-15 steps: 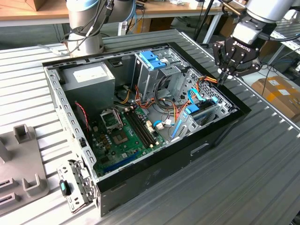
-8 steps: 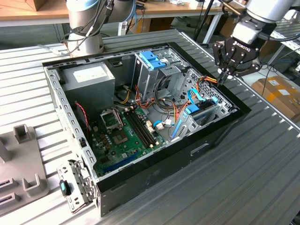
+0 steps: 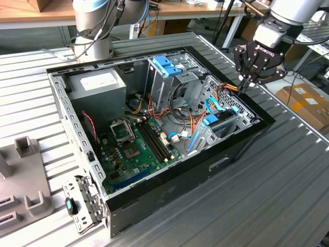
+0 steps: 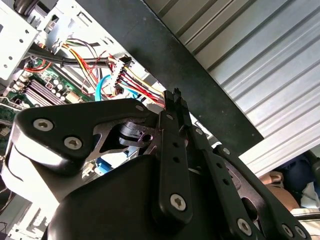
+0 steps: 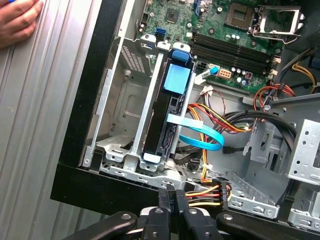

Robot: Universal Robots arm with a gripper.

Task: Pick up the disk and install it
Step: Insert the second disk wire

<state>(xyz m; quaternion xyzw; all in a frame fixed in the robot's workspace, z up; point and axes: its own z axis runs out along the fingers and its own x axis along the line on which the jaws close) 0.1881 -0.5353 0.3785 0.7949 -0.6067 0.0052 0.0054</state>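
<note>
The disk (image 5: 160, 115) stands on edge in a metal bay at the case's near corner, dark with blue side rails and a blue tab on top. In the exterior view the disk (image 3: 218, 123) sits low at the case's right end. My gripper (image 3: 241, 87) hangs above the case's rim at the exterior view's right, a short way off the disk and holding some coloured wires. Its fingers are nearly shut with the wires between them in both wrist views, gripper (image 5: 170, 192) and gripper (image 4: 175, 95).
The open computer case (image 3: 241, 149) lies on a ribbed metal table. Inside are a drive cage (image 3: 167, 67) with blue top, power supply (image 3: 97, 85), motherboard (image 3: 133, 149), coloured wires (image 5: 215, 192) and a light-blue cable (image 5: 200, 137). A hand (image 5: 17, 20) rests on the table beside the case.
</note>
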